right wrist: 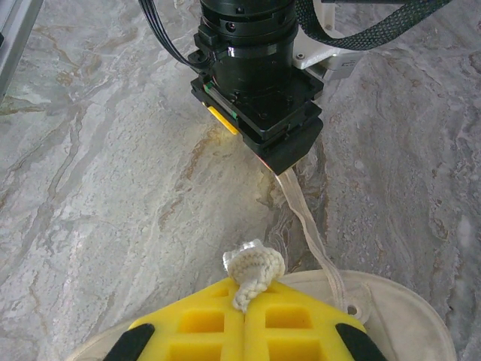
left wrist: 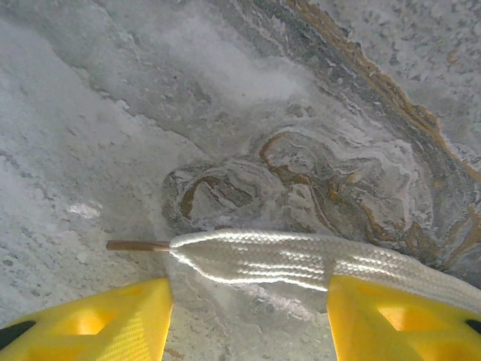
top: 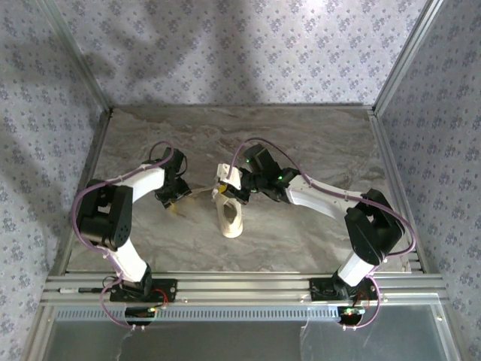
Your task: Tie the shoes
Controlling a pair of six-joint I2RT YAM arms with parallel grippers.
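Lace [right wrist: 255, 267] sits pinched in right claw [right wrist: 244, 308].

top cam looks down on table [top: 301, 135] frm rear; wrist cams close over it, both see lace [left wrist: 263, 256].

sneaker [right wrist: 409, 320]: mostly hidden under right gripper [right wrist: 245, 297]; the rest is cut by the frame edge at 5 o'clock.
lace bunch [right wrist: 254, 267]: knot or loop, can't tell; lower part is buried between the yellow pads [right wrist: 289, 323].
lace [left wrist: 301, 259]: exits the left wrist frame at 4 o'clock, far end cut off.
left gripper [left wrist: 249, 293]: fingers [left wrist: 113, 327] cut at 6 o'clock; seen from the right wrist, its body is cut at 12 o'clock and covers them.
top view: lace too thin to trace; jaw gaps too small to read.
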